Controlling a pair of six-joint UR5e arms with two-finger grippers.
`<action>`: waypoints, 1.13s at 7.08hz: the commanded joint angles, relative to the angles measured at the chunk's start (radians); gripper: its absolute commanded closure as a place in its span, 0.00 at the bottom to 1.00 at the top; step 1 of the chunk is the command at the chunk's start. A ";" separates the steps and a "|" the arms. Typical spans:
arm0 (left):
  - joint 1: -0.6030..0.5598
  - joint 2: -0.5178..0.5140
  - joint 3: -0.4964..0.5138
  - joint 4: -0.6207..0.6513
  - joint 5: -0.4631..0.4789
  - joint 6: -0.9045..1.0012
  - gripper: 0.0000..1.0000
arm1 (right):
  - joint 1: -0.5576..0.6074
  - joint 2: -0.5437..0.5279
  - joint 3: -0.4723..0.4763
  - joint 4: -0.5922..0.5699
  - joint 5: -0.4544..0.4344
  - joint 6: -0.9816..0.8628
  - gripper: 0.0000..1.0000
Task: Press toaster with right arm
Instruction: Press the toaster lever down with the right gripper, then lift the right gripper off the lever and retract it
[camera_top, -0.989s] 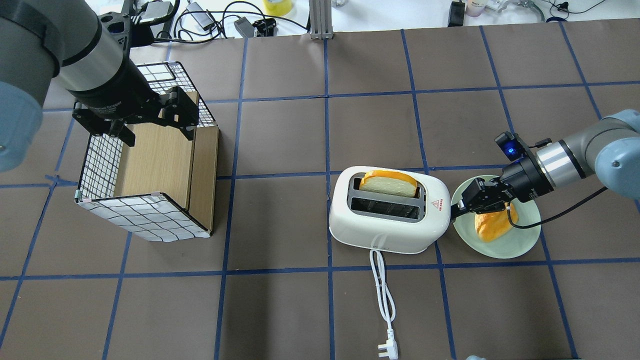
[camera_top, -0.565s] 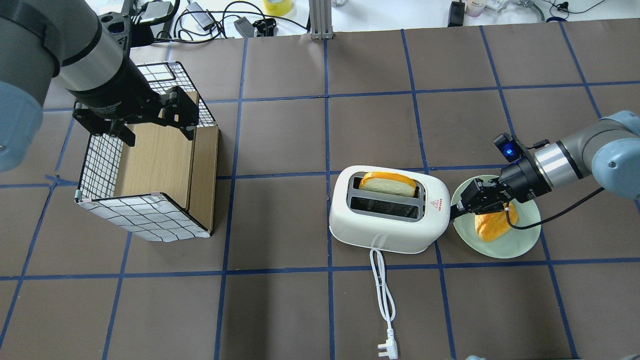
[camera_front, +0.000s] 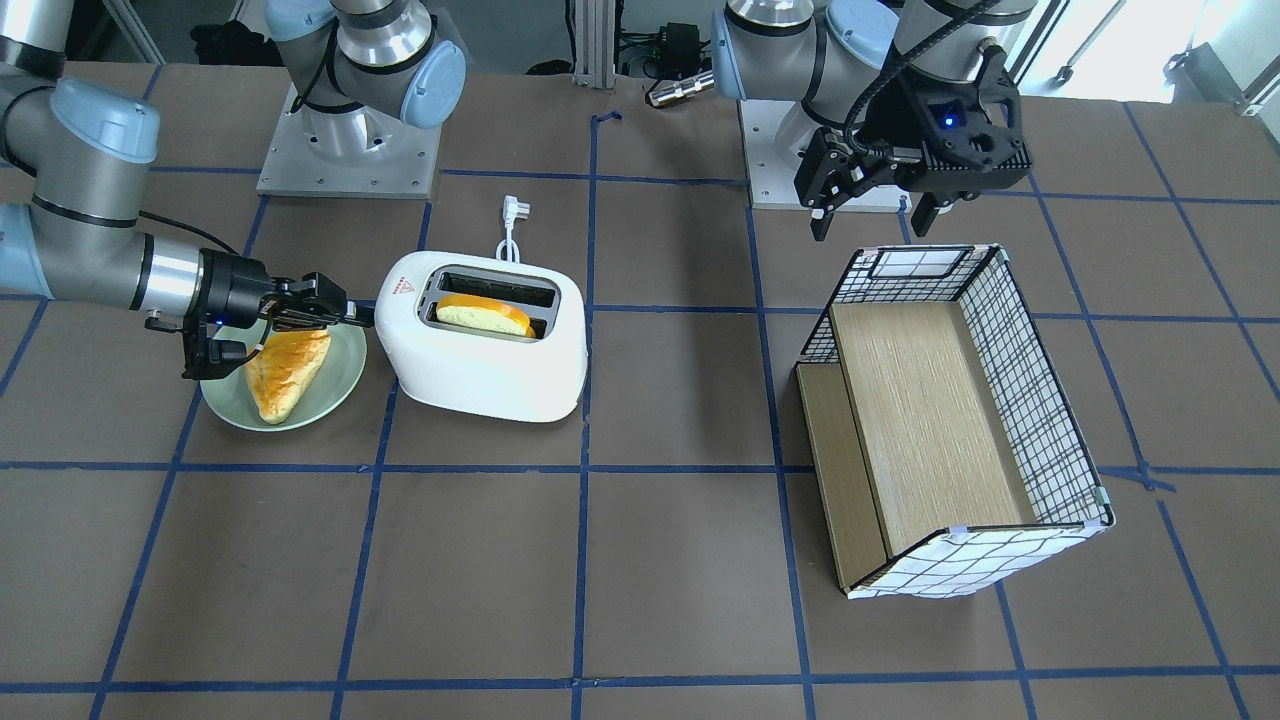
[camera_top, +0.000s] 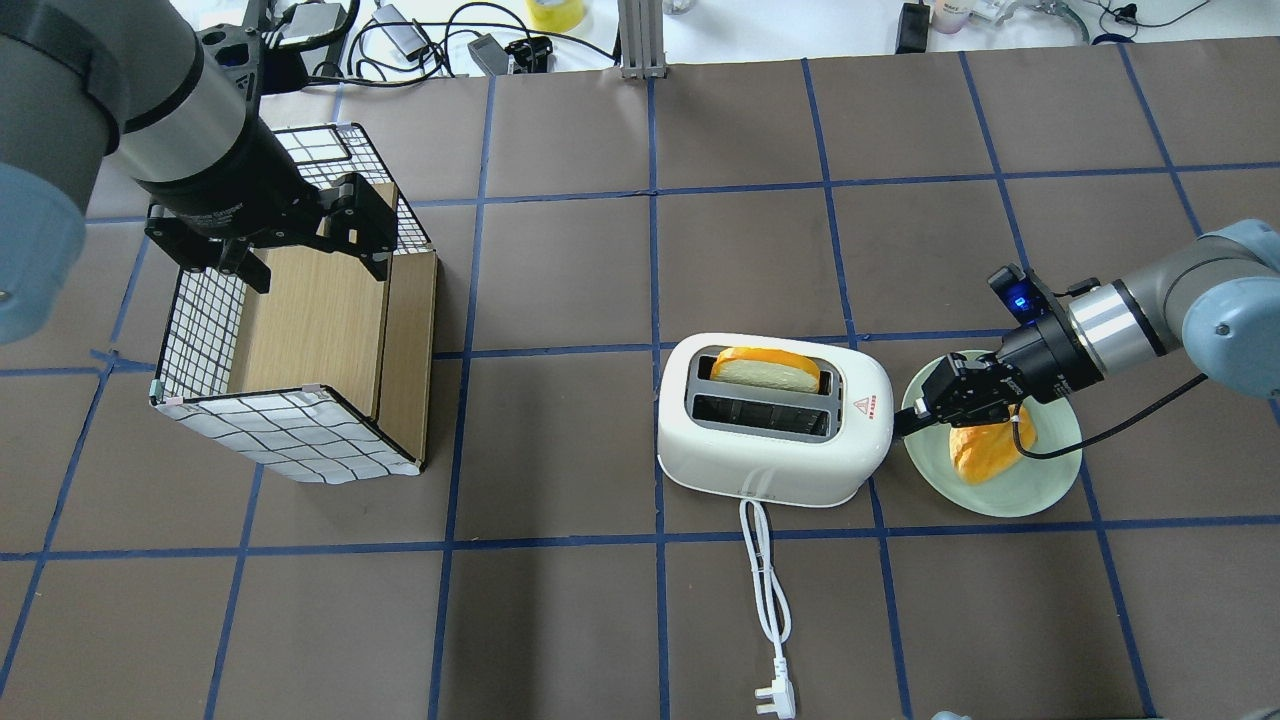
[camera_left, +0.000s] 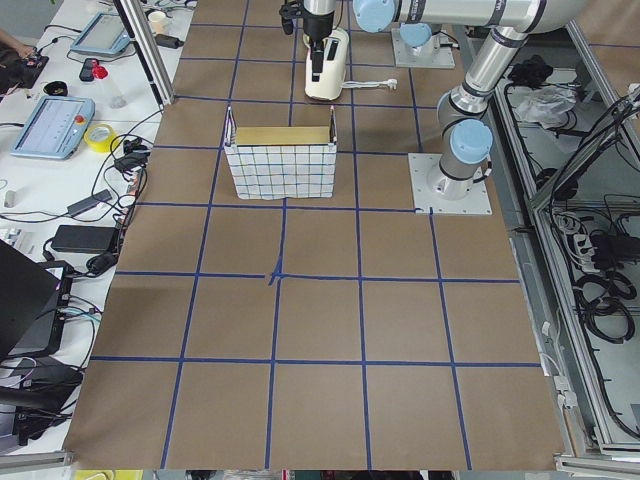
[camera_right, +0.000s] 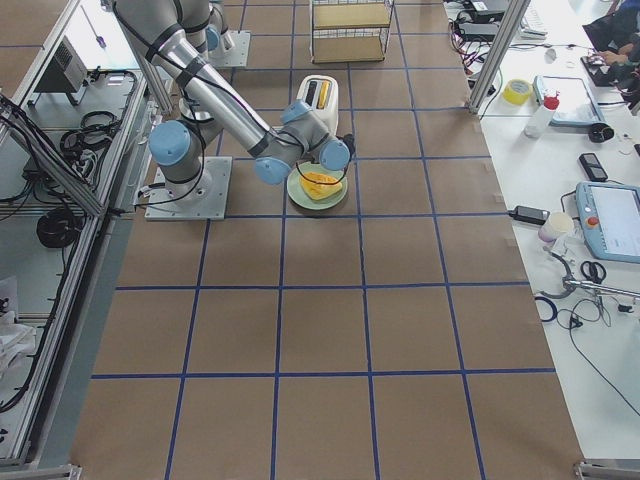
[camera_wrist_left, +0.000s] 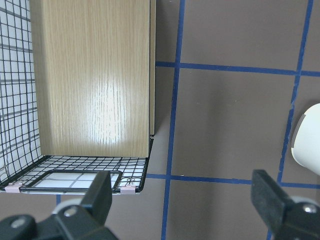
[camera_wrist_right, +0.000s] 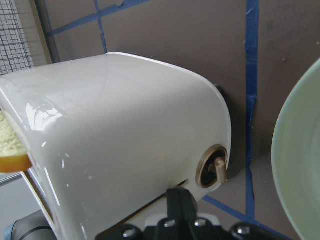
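The white toaster (camera_top: 770, 455) stands right of the table's middle, but left of it in the front view (camera_front: 480, 365). A yellow-crusted bread slice (camera_top: 765, 368) sits low in its far slot; the near slot is empty. My right gripper (camera_top: 902, 424) is shut, its tips against the toaster's right end, low by the lever slot. In the right wrist view the shut fingers (camera_wrist_right: 180, 200) touch the toaster's end (camera_wrist_right: 125, 125) just left of a round knob (camera_wrist_right: 215, 167). My left gripper (camera_top: 308, 255) is open and empty above the basket.
A pale green plate (camera_top: 1045, 490) with a bread piece (camera_top: 985, 452) lies under my right wrist. The checked wire-and-wood basket (camera_top: 290, 435) stands at the left. The toaster's white cord and plug (camera_top: 775, 695) run toward the front edge. Cables and devices lie on the far bench.
The bread slice has sunk lower into the slot. The toaster has turned slightly and sits squarer to the grid. My right gripper has moved a little lower. The left arm is still.
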 joint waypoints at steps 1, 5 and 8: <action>0.000 0.000 0.000 0.000 0.002 0.000 0.00 | 0.002 -0.058 -0.080 0.018 -0.065 0.090 1.00; 0.000 0.000 0.000 0.000 0.000 0.000 0.00 | 0.108 -0.112 -0.539 0.279 -0.348 0.369 1.00; 0.000 0.000 0.000 0.000 0.000 0.000 0.00 | 0.314 -0.112 -0.662 0.286 -0.485 0.717 1.00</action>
